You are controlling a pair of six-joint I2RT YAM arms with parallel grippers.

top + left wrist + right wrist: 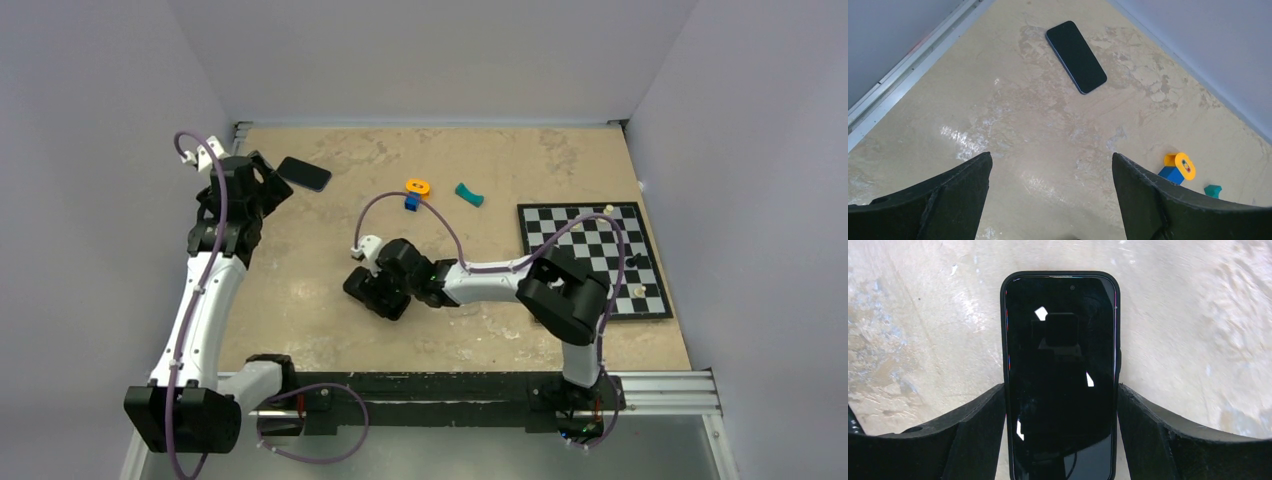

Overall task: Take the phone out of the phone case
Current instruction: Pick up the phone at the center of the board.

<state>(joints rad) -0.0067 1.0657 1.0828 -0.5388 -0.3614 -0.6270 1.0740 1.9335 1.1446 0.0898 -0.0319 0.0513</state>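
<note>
Near tabletop (pixel 300 320) centre: right gripper (pixel 1060 395) jaws pinching phone case (pixel 1060 274) across long sides, phone (pixel 1060 355) inside, screen up. Near far-left corner: left gripper (pixel 1052 157) jaws spread wide, second phone (pixel 1076 56) lying apart.

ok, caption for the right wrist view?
Right claw grips the long edges of a black-cased black smartphone just above a beige tabletop.

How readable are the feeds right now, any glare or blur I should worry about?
Right wrist view: the glossy screen of the black-cased phone mirrors a dark square and bright specks; the beige table around it looks smeared. Left wrist view: sharp, with a white sheen on the table near the left gripper. Top view: even light, soft shadows.
</note>
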